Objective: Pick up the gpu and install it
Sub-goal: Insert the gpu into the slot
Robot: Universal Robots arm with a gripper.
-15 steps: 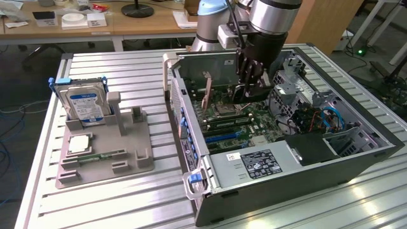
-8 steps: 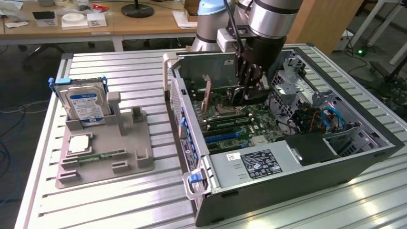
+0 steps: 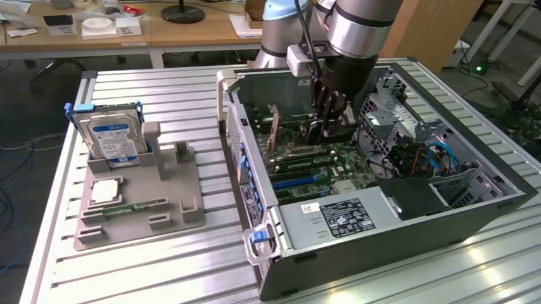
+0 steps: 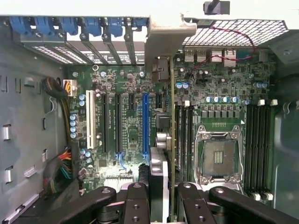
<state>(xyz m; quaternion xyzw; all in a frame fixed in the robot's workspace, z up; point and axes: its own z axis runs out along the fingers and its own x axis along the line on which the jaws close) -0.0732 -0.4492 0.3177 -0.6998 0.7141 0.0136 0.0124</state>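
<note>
Over at the exterior view's left, the grey fixture (image 3: 139, 202) holds the blue-labelled hard drive (image 3: 114, 140) upright and the narrow memory stick (image 3: 135, 207) lying flat, both well apart from the work. Further right, the open computer case (image 3: 406, 234) lies on its side, and the arm reaches down into it over the motherboard (image 4: 131, 130).

The risk, as I judge it, is misalignment. The card stands edge-on just beside the blue expansion slot (image 4: 145, 121), with the CPU socket (image 4: 218, 156) near on its other side. If its lower edge is not square over a slot, downward pressure could jam it on the board. A tilt could also snag its metal end bracket at the rear wall, near the blue retention clips (image 4: 70, 25). Whether the card is seated I cannot tell.

The gripper (image 4: 163, 198) is clamped on the gpu (image 4: 172, 121). Its black fingers (image 4: 135, 200) sit on either side of the card, which runs out from between them toward the case's rear wall.
</note>
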